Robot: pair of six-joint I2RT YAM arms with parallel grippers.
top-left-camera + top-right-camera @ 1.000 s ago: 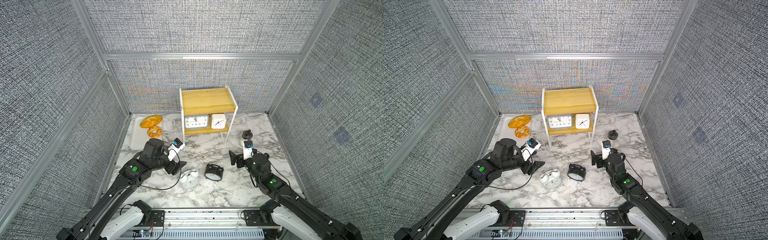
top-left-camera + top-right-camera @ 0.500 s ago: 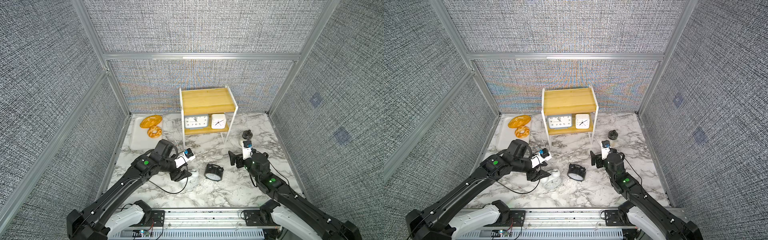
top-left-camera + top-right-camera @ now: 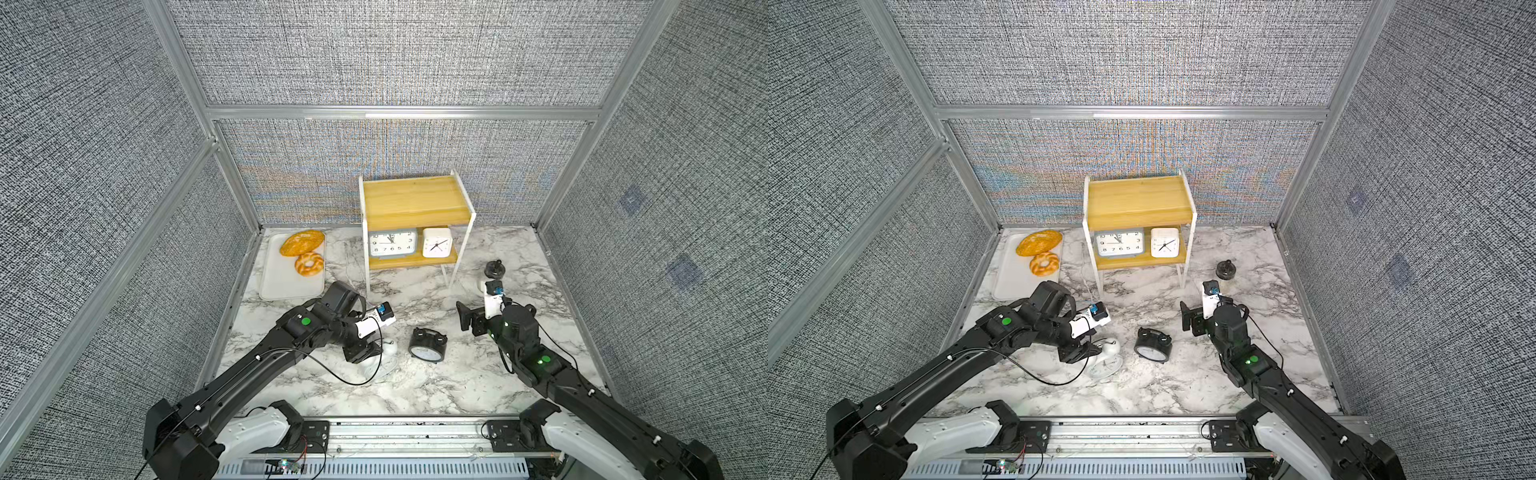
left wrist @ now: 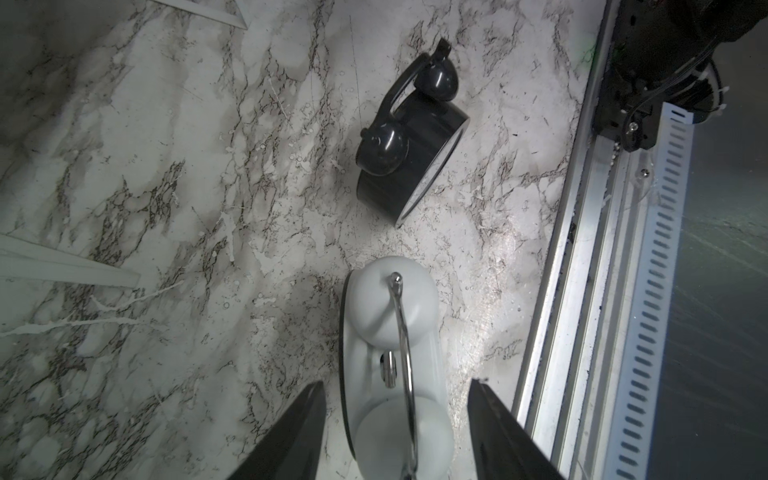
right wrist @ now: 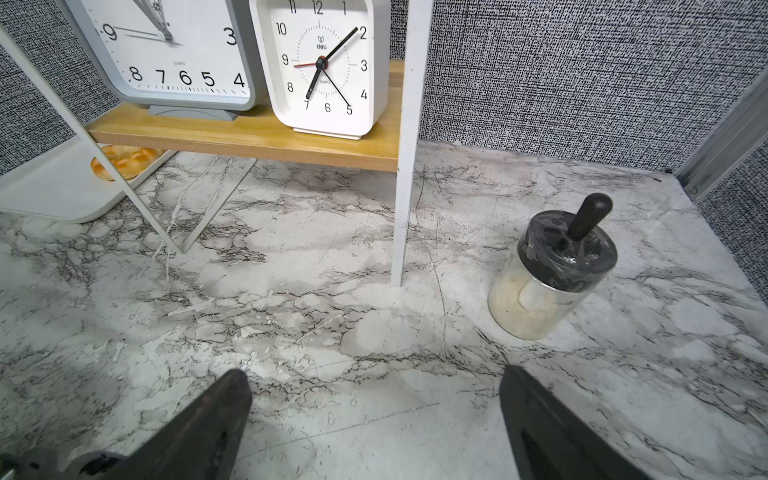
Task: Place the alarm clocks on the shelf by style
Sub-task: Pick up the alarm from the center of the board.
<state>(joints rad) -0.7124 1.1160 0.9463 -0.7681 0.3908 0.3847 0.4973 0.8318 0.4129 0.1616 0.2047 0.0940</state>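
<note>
Black clock point(image 4: 409, 166) near white clock point(image 4: 374, 316) (jar point(image 5: 536, 291) beside shelf leg point(image 5: 405, 187)).

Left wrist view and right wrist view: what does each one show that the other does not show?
Only left wrist: the white twin-bell clock between the jaws of the closing left gripper, and the black twin-bell clock apart from it. Only right wrist: the grey-blue clock and small white square clock on the lower board of the shelf, plus a jar. Both: the marble table.

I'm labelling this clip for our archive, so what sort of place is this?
Probably a robot test cell, not a home: grey fabric wall panels in aluminium framing enclose a marble-patterned tabletop, and two robot arms are mounted on a rail at its front.
</note>
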